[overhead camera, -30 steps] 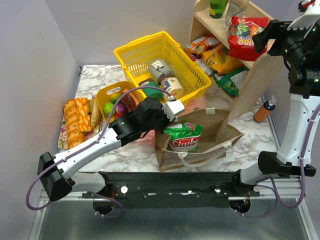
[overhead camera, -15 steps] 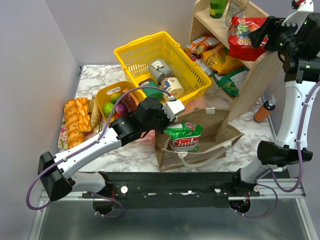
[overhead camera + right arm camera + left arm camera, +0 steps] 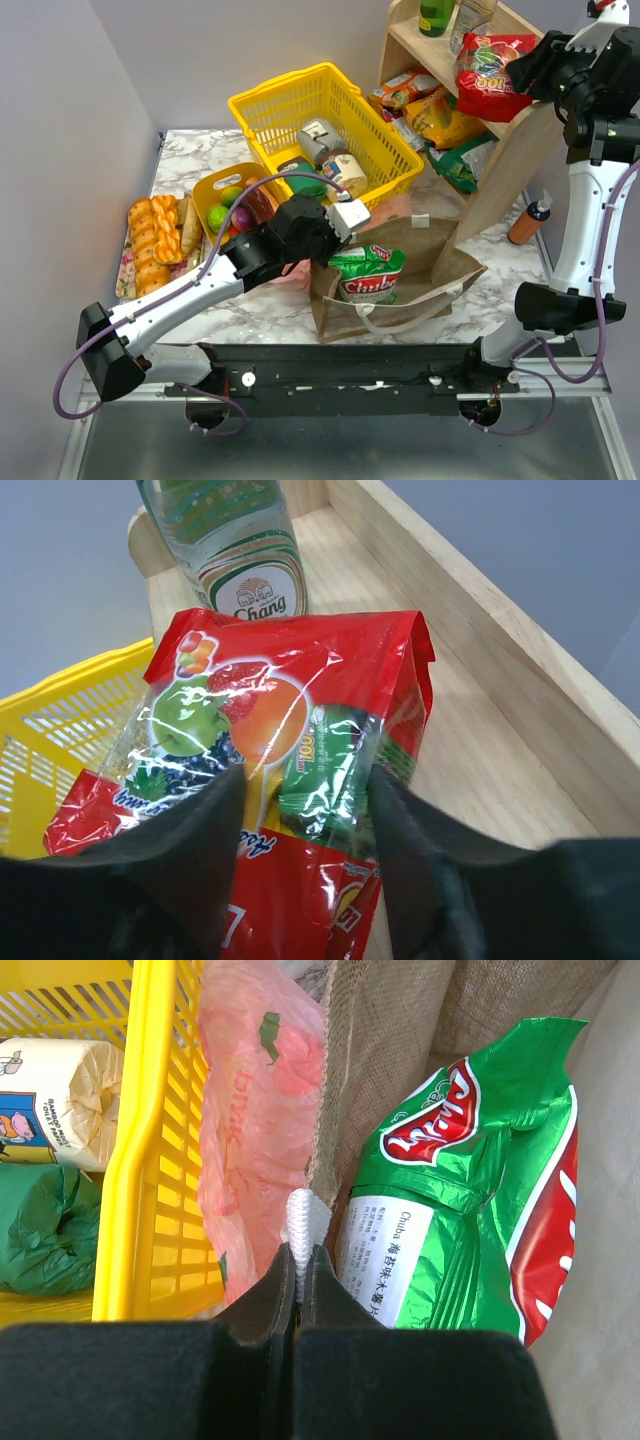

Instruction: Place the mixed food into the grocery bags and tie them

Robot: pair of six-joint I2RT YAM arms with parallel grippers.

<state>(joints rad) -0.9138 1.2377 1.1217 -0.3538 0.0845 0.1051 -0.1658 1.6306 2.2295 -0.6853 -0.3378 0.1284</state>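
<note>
Red foil is what this step turns on: the red sweet packet (image 3: 290, 710) stands on the wooden shelf (image 3: 480, 680) at the far right corner of the table (image 3: 520, 275), just in front of a clear bottle (image 3: 235, 540). The right gripper (image 3: 305, 780) has its fingers (image 3: 190, 830) either side of the packet's lower half, but I cannot tell whether they press it yet. To do this well, I judge the jaws should bite across the packet's body rather than a slack seam, firmly enough that the slippery film does not slide out. The lift should then go up and back off the shelf so the bottle is not knocked. The carry should end above the mouth of the brown paper bag (image 3: 430, 262), which lies by the middle of the table's near edge with the green-and-white crisp packet (image 3: 366, 272) already inside. The left gripper (image 3: 300, 1260) is clenched on the bag's white handle (image 3: 306, 1215), holding that side of the mouth up. The pink plastic bag (image 3: 250, 1120) is squeezed between the paper bag and the yellow basket (image 3: 150, 1140). The left arm reaches low and diagonally from the near left corner towards the table's middle, while the right arm stands tall, forearm near upright, wrist bent over towards the shelf
</note>
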